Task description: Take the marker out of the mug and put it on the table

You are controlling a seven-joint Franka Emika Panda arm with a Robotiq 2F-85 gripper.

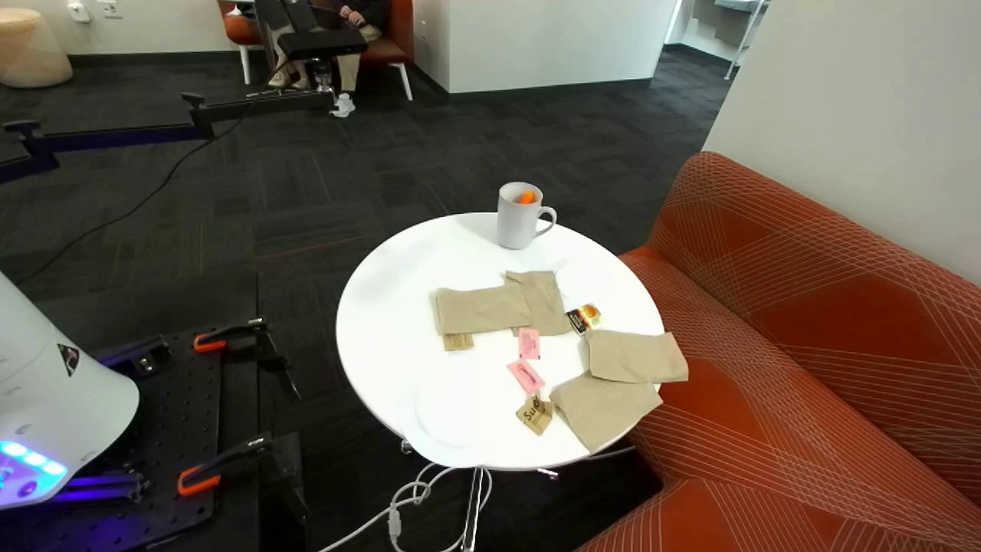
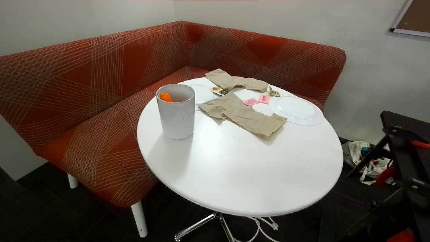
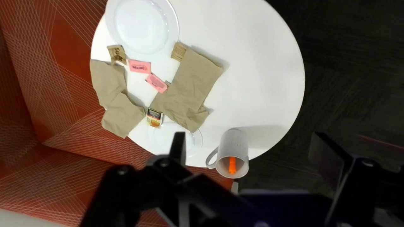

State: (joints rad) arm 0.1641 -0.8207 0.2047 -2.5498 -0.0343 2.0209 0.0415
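The white mug [image 1: 513, 222] stands upright near the edge of the round white table [image 1: 391, 299]. It also shows in the exterior view [image 2: 178, 119] and in the wrist view [image 3: 235, 143], its handle to the left there. The orange-red marker [image 3: 232, 165] is inside the mug, leaning on its wall; its tip shows in both exterior views [image 1: 527, 197] [image 2: 165, 97], its lower part is hidden. My gripper [image 3: 249, 138] is wide open and empty. In the wrist view the mug appears between its fingers, nearer the left one, and apart from them. The second exterior view does not show the gripper.
Brown napkins [image 3: 189, 82], pink packets [image 3: 139, 66] and a tea packet [image 3: 154, 118] lie on the table. A clear plate [image 3: 173, 28] lies at one edge, a smaller plate [image 3: 198, 142] beside the mug. The orange-red sofa [image 1: 736, 399] borders the table.
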